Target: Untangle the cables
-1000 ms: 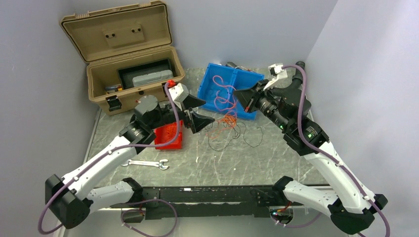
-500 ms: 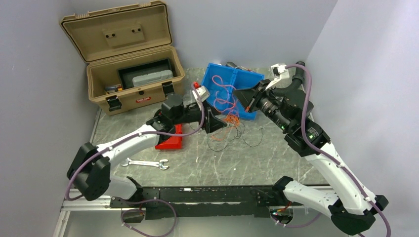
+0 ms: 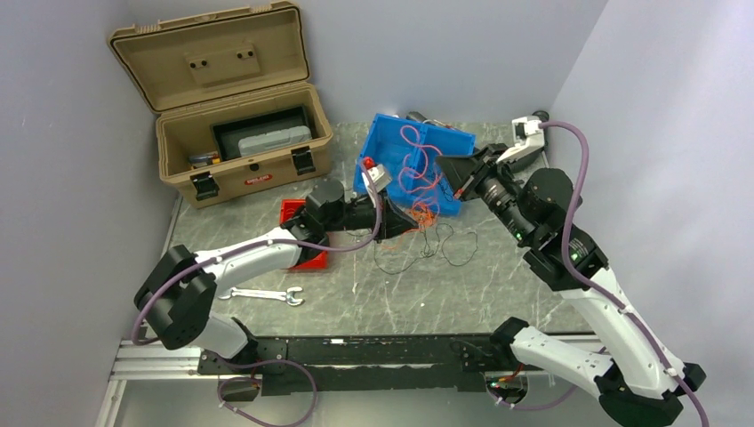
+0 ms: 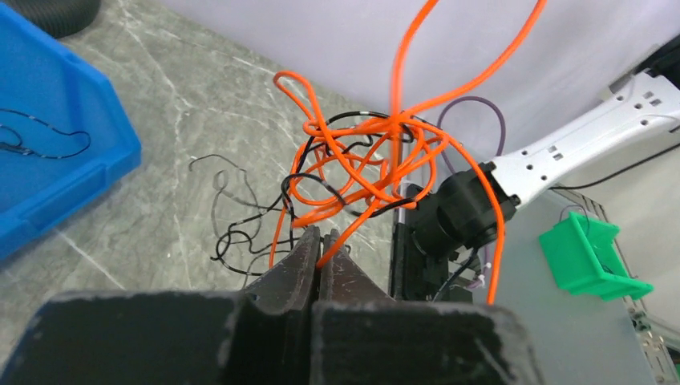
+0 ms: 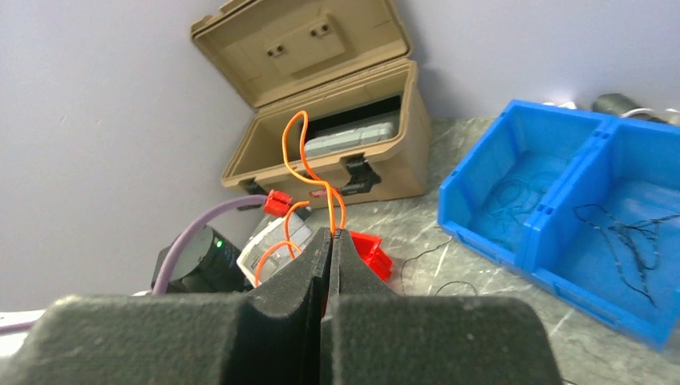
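Note:
The cables form a knot of orange wire (image 3: 416, 213) with thin black wires (image 3: 445, 245) trailing onto the table in front of the blue bin (image 3: 382, 178). My left gripper (image 3: 402, 219) lies low at the knot's left side. In the left wrist view the left gripper (image 4: 321, 237) is shut on one orange strand, just below the orange knot (image 4: 369, 160). My right gripper (image 3: 445, 169) hangs over the bin. It is shut on an orange strand, which loops (image 5: 301, 160) up past the right gripper (image 5: 330, 233). More thin dark wires (image 5: 633, 233) lie in the bin.
An open tan toolbox (image 3: 240, 133) stands at the back left. A small red bin (image 3: 307, 238) sits under the left arm, and a wrench (image 3: 262, 294) lies near the front. A black ribbed hose (image 4: 48, 12) and a green bin (image 4: 589, 253) show at the edges.
My left arm reached right and down to the knot, and its jaws went from wide open to shut on an orange strand. The right gripper drew back to the right, keeping its strand.

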Available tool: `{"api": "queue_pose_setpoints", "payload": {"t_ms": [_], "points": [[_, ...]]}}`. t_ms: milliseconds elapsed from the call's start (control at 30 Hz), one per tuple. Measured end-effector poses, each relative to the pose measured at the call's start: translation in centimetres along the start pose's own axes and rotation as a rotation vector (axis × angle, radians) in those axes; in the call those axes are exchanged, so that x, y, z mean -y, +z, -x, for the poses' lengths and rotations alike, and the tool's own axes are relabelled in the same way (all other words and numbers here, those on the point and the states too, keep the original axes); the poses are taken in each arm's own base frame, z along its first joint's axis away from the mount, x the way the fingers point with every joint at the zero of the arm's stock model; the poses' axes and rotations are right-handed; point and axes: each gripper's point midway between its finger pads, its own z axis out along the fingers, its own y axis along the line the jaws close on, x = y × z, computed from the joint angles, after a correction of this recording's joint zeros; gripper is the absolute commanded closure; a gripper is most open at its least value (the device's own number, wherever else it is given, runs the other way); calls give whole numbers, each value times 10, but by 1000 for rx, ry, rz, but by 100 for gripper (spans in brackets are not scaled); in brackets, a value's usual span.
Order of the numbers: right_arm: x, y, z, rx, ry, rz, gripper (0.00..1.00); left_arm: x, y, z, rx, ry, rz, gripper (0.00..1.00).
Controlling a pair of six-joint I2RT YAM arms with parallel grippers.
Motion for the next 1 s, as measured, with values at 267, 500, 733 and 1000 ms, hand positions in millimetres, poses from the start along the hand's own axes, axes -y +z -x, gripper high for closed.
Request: {"api": "queue_pose_setpoints", "payload": {"t_ms": [267, 500, 733, 1000], "points": [[17, -31, 75, 191, -83, -190, 100, -30, -17, -50, -65, -91, 119, 100], [47, -87, 133, 377, -161, -410, 100, -68, -67, -133, -182, -256, 324, 100], [67, -128, 156, 481, -177, -554, 100, -83, -88, -151, -232, -295, 479, 100], [60, -134, 163, 485, -197, -520, 100, -92, -100, -132, -258, -221, 577, 20]]}}
